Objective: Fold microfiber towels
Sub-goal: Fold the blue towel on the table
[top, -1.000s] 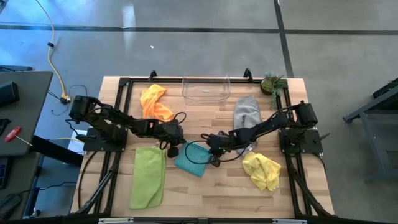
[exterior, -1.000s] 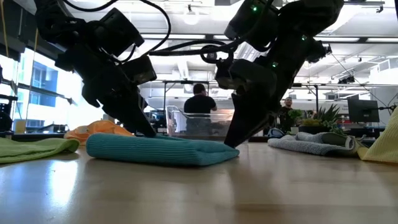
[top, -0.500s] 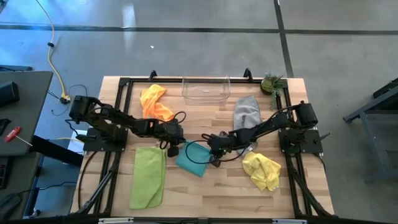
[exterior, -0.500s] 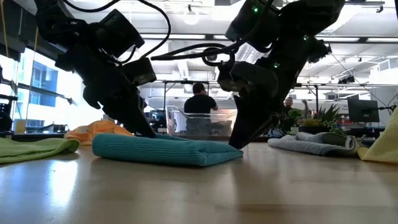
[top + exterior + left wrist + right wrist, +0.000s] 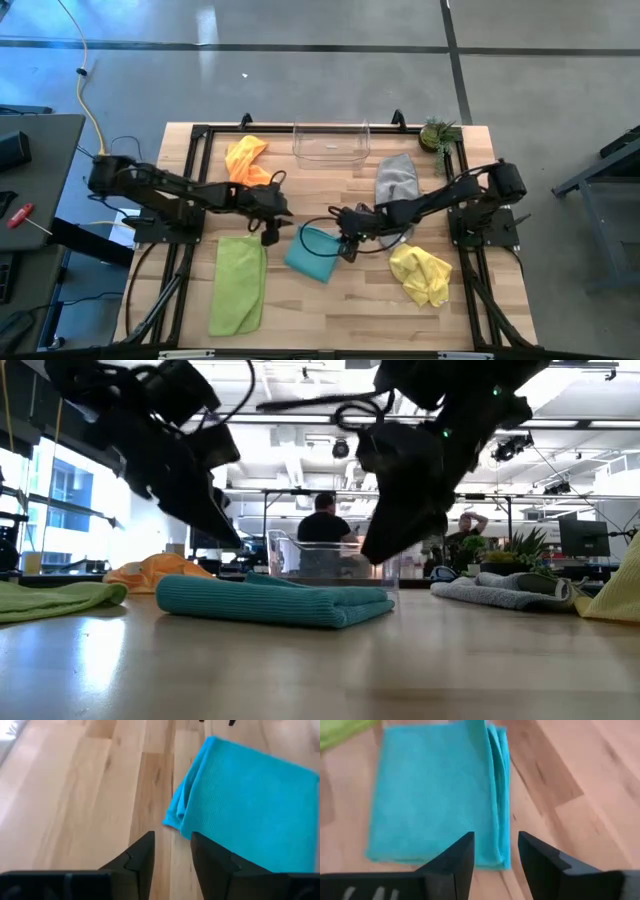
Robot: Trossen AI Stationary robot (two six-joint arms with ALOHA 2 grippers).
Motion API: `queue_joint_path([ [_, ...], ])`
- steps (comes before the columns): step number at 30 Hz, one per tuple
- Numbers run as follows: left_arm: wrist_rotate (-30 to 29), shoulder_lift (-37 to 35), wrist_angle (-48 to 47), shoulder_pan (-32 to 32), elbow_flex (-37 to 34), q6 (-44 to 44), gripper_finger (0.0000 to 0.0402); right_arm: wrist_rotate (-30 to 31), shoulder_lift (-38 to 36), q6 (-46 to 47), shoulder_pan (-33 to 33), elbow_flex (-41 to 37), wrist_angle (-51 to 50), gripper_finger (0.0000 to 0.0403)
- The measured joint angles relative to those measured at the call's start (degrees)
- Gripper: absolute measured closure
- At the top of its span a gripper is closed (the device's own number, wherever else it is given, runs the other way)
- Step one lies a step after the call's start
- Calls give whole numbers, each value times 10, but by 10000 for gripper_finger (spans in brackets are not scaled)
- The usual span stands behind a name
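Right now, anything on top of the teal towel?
Nothing rests on the teal towel. It lies folded on the table, both grippers lifted clear and empty. Whether anything sits between its folded layers can't be seen.

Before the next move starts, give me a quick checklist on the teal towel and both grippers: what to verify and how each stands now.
1. Left gripper empty, fingers apart: ok; bare wood and an edge of the teal towel show between them.
2. Right gripper empty, fingers apart: ok.
3. Both grippers clear of the teal towel: ok; in the low view they hang above it, not touching.
4. Teal towel folded and lying flat on the table: ok; its layered edges show in the right wrist view.
5. Edges aligned neatly: cannot tell; one corner looks slightly rumpled in the left wrist view.
6. Orange towel, grey towel and yellow towel folded: not ok; all lie crumpled.
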Motion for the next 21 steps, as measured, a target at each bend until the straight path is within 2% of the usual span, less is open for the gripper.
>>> queue_joint_path([
  [2,30,-17,26,0,-15,0,303,2,1,0,10,0,30,278],
  [5,86,-36,90,-7,-53,-3,335,-1,34,7,29,1,110,326],
  [9,97,-51,171,-21,-94,-36,377,0,79,33,45,0,151,393],
  [12,96,-55,184,-28,-108,-46,397,0,94,55,46,0,120,385],
  [16,93,-57,184,-31,-112,-46,395,3,90,51,29,1,77,384],
  [21,68,-57,184,-30,-112,-41,400,4,81,-11,-20,2,27,400],
])
